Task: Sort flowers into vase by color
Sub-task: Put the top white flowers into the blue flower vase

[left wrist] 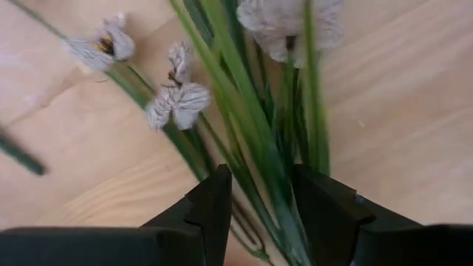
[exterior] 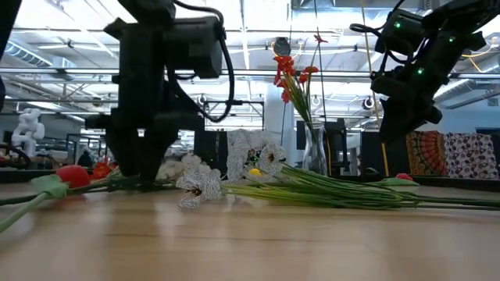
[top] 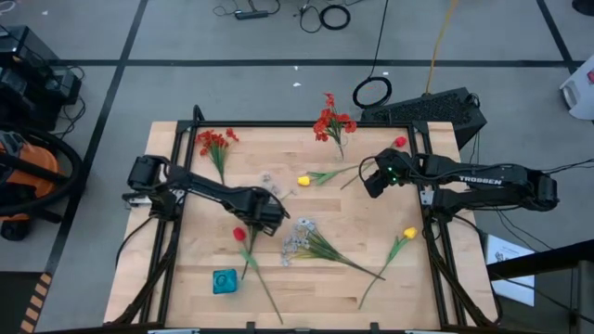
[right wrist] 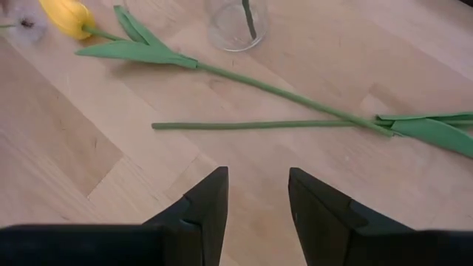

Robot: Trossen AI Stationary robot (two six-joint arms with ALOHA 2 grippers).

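A spray of small white blossoms point(top: 299, 237) lies mid-table on its long green stalks point(left wrist: 255, 148). My left gripper point(left wrist: 262, 203) is open and low at the table point(exterior: 141, 176), with the stalks of a second white spray running between its fingers. My right gripper point(right wrist: 257, 196) is open and hovers above the table point(top: 369, 178), over a yellow tulip point(right wrist: 68, 16) and a loose green stem point(right wrist: 259, 125) that lie flat. A glass vase point(right wrist: 236, 26) holds a red cluster point(top: 329, 121). A red tulip point(top: 239, 234), a second yellow tulip point(top: 409, 233) and another red cluster point(top: 213, 141) lie on the wood. My left gripper comes down from above with its open fingers point(left wrist: 214, 203) on either side of the second white spray's green stalks point(left wrist: 281, 214), which lie on the table. Whether a finger touches the stalks, I cannot tell.
A small teal object point(top: 225, 281) sits near the table's near edge. A red bud point(top: 400, 142) lies by the far right corner, and the blossoms of the second white spray point(top: 269, 178) lie near the left arm. Bare wood point(top: 325, 297) shows along the near edge.
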